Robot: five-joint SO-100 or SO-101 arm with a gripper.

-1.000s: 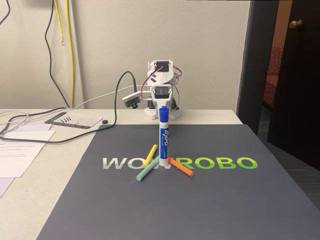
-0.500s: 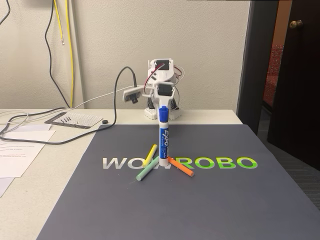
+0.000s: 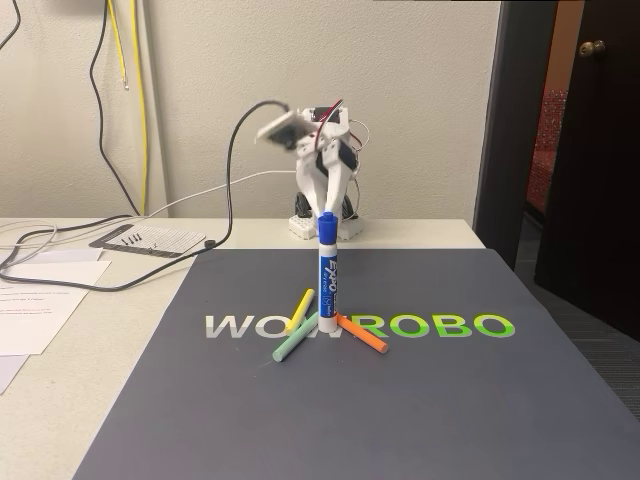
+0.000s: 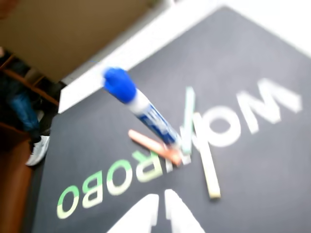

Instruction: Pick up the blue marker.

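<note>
We record a dark grey mat (image 3: pixel 420 400) printed with the lettering "WOWROBO" (image 3: pixel 440 326), white on the left half and green on the right in the fixed view. Three thin sticks lie on the lettering: a yellow stick (image 3: pixel 299 310), a green stick (image 3: pixel 294 342) and an orange stick (image 3: pixel 362 335), close together near the centre. The mat rests on a pale table (image 3: pixel 60 400). On the table's left we note white papers (image 3: pixel 30 305), a black cable (image 3: pixel 120 272) and a small printed card (image 3: pixel 148 240). A yellow cable (image 3: pixel 140 120) hangs against the wall. A dark door (image 3: pixel 595 150) with a round knob (image 3: pixel 592 47) stands at right.
</note>
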